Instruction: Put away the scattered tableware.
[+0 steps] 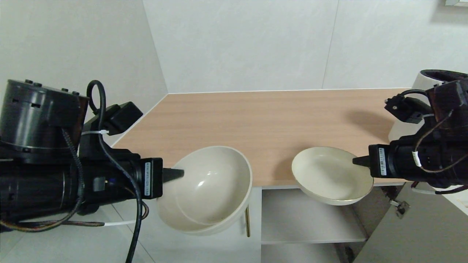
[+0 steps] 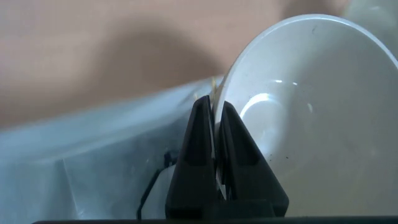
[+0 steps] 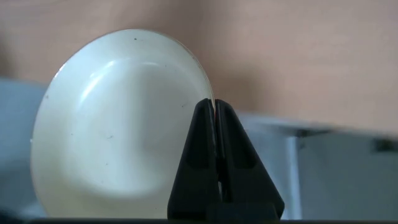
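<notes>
A deep cream bowl (image 1: pixel 208 188) hangs in the air in front of the wooden counter's edge, tipped toward me. My left gripper (image 1: pixel 174 174) is shut on its left rim; in the left wrist view the fingers (image 2: pixel 200 134) pinch the rim of the bowl (image 2: pixel 311 118). A shallower cream plate (image 1: pixel 329 174) hangs to the right, over the counter's front edge. My right gripper (image 1: pixel 360 161) is shut on its right rim, and the right wrist view has the fingers (image 3: pixel 205 134) clamped on the plate (image 3: pixel 118 118).
The wooden counter (image 1: pixel 263 120) runs back to white walls. Below its front edge an open white cabinet with a shelf (image 1: pixel 310 219) stands under the plate. A white appliance (image 1: pixel 435 82) stands at the counter's far right.
</notes>
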